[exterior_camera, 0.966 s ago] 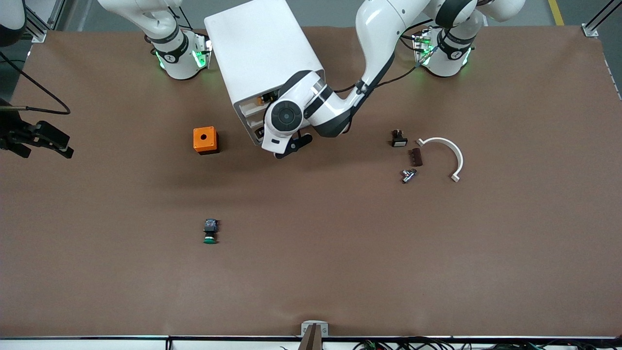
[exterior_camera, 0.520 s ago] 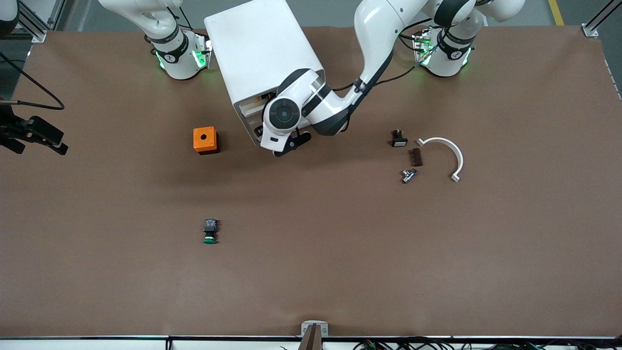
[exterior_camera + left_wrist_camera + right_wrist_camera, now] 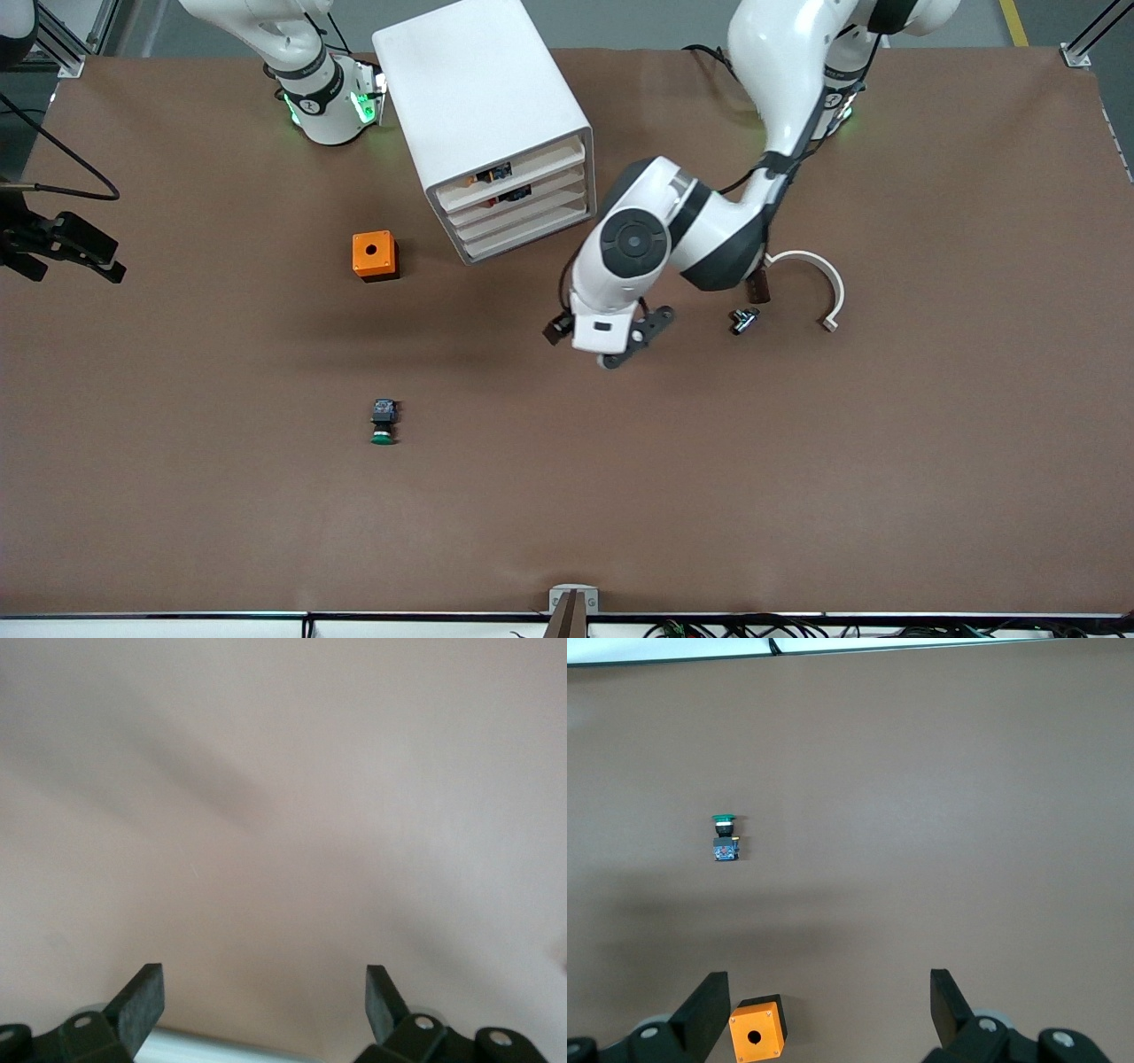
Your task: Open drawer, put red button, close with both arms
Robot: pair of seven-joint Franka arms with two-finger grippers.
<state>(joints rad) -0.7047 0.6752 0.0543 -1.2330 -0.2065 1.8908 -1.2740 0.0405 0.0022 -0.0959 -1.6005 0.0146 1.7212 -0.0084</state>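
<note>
While both empty grippers, left gripper and right gripper, are hanging with jaws apart, the cabinet is risking a missed push (drawers look shut).

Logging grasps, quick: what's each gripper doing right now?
Left gripper: open, holding nothing, above bare table.
Right gripper: open, holding nothing, high over the table's left edge.

The left arm hides part of a small dark piece at the white arc's nine o'clock; the drawer's contents are too small to identify.
</note>
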